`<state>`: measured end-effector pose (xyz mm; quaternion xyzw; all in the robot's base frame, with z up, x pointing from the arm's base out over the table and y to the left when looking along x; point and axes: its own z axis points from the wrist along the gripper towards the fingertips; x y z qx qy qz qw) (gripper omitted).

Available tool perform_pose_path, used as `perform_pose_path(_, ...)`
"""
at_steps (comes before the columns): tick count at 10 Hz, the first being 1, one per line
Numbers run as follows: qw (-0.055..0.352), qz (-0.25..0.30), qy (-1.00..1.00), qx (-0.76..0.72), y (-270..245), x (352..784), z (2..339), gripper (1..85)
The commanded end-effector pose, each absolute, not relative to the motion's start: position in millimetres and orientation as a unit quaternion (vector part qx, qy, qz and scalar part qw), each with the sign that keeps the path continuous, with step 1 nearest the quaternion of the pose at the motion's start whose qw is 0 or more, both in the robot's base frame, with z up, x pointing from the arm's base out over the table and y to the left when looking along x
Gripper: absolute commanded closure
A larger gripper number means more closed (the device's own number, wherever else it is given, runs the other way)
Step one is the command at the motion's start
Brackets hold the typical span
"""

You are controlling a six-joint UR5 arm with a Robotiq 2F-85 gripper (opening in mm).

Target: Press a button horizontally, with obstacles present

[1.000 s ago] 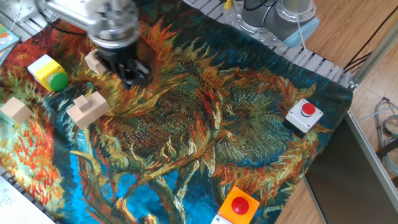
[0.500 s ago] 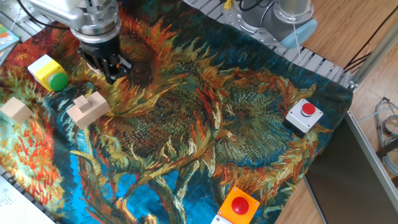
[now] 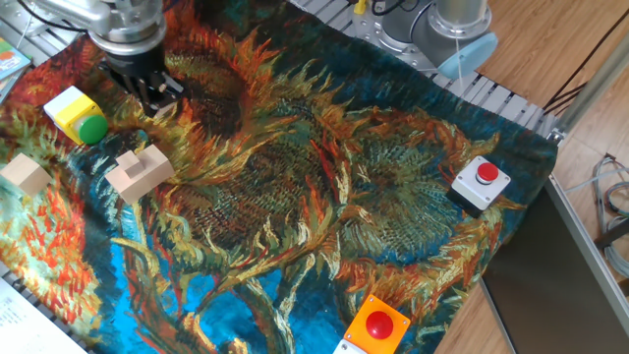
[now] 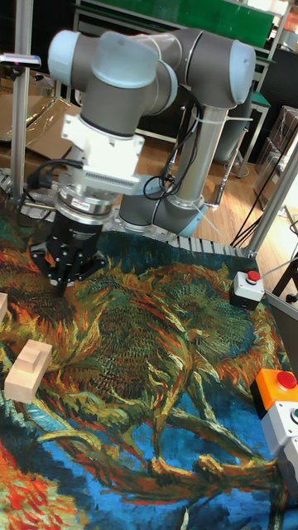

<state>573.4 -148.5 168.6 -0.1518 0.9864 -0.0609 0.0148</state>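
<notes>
Claw (image 3: 157, 95), grip state unclear from here, hangs just beside the green button (image 3: 92, 128).

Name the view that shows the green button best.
The fixed view: the green button is in plain sight on its yellow box, left of the tool. The tall fixed view does not show it at all; its left edge cuts off that part of the table.

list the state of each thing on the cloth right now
green button: on its side, untouched
gripper: near the green button, not touching it
notched block: resting beside the green button
small cube: resting at the cloth's edge
red buttons: facing up, untouched
</notes>
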Motion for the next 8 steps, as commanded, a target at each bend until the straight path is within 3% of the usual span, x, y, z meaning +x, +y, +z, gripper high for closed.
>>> perform_pose_path(1,0.008,-0.052,0.989,-0.139,-154,568,168,72.7)
perform_pose_path(3,0.003,-0.043,0.990,-0.135,-132,566,175,73.0)
perform_pose_path(5,0.011,-0.053,0.985,-0.164,-151,577,164,75.3)
perform_pose_path(7,0.015,-0.060,0.986,-0.156,-155,580,164,84.3)
perform_pose_path(8,0.011,-0.064,0.985,-0.159,-157,578,164,84.3)
